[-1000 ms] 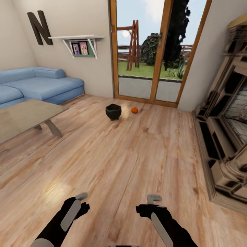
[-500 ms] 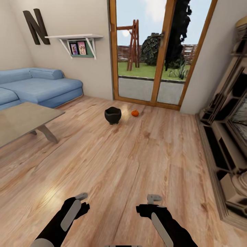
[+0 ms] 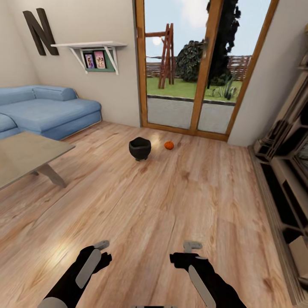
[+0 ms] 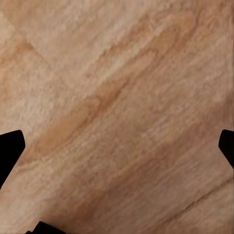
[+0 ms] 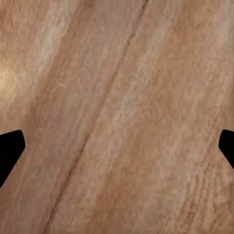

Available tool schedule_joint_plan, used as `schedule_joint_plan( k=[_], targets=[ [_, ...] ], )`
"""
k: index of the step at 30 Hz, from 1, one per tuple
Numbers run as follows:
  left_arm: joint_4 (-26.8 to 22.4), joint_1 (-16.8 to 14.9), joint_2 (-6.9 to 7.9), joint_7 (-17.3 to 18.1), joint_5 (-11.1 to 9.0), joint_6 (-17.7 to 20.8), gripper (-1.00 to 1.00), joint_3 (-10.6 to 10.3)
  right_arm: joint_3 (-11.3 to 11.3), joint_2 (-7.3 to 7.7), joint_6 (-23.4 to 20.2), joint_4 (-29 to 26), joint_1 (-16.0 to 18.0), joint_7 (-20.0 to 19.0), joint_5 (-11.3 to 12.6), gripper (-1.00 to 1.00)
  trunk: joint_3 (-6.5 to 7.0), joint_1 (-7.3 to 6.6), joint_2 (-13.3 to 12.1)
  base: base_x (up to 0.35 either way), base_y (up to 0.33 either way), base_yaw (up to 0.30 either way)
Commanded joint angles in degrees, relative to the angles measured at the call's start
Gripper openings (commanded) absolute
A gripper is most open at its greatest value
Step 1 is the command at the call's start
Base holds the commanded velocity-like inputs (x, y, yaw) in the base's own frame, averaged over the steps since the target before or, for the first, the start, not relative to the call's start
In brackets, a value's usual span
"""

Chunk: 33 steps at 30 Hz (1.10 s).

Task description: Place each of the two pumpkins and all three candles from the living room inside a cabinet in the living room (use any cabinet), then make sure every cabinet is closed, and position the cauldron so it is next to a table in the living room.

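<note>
A black cauldron [image 3: 140,148] stands on the wood floor ahead, in front of the glass door. One small orange pumpkin [image 3: 169,145] lies on the floor just right of it, a little apart. The candles and the cabinet are out of view. My left gripper [image 3: 102,248] and right gripper [image 3: 192,249] hang low over bare floor near me, far short of both things. In the left wrist view the left gripper [image 4: 117,151] is open with only floorboards between its fingers. The right gripper [image 5: 117,151] is open the same way.
A low grey-brown table [image 3: 25,156] stands at the left with a blue sofa [image 3: 51,109] behind it. An ornate fireplace lines the right wall. The glass door [image 3: 192,68] closes the far end. Open floor stretches from me to the cauldron.
The whole view has shifted as the camera moved forward and turned slightly: table and sofa slid left, the fireplace slid right. Both arms hold the same pose.
</note>
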<state>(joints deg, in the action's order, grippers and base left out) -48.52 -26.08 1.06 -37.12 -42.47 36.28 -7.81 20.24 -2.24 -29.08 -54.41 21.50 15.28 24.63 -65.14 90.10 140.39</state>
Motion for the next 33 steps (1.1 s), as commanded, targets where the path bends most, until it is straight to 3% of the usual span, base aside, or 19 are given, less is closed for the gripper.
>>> schedule_joint_plan(
  k=[1,14,19,21,25,33],
  targets=[
    [-0.1,0.0,0.08,-0.6,-0.6,0.0,1.00,-0.3,0.1,0.03,0.0,-0.1,0.0,0.6,0.6,1.00,-0.05,0.03,0.0,0.342,0.000,0.000],
    [-0.1,0.0,0.08,-0.4,-0.8,0.1,1.00,-0.2,0.1,0.03,0.2,-0.1,0.0,0.5,0.8,1.00,-0.22,0.03,0.0,0.342,0.000,0.000],
    [-0.1,-0.1,0.35,4.9,-0.8,0.5,1.00,0.3,0.1,0.04,0.2,0.0,0.0,0.5,1.0,1.00,-0.22,0.03,0.0,0.342,0.000,0.000],
    [-0.1,-0.3,0.86,6.8,-0.7,0.8,1.00,0.4,0.1,0.04,0.2,0.0,0.0,0.5,1.0,1.00,-0.22,0.03,0.0,0.342,0.000,0.000],
    [-0.1,-0.8,3.67,8.7,-1.4,1.0,1.00,0.6,0.1,0.04,0.2,0.0,0.0,0.5,1.1,1.00,-0.22,0.03,0.0,0.342,0.000,0.000],
    [-0.5,-1.7,5.21,11.2,-1.4,1.1,1.00,0.8,0.1,0.08,0.2,0.0,0.0,0.6,1.2,1.00,-0.22,0.03,0.0,0.334,0.000,0.000]
  ],
)
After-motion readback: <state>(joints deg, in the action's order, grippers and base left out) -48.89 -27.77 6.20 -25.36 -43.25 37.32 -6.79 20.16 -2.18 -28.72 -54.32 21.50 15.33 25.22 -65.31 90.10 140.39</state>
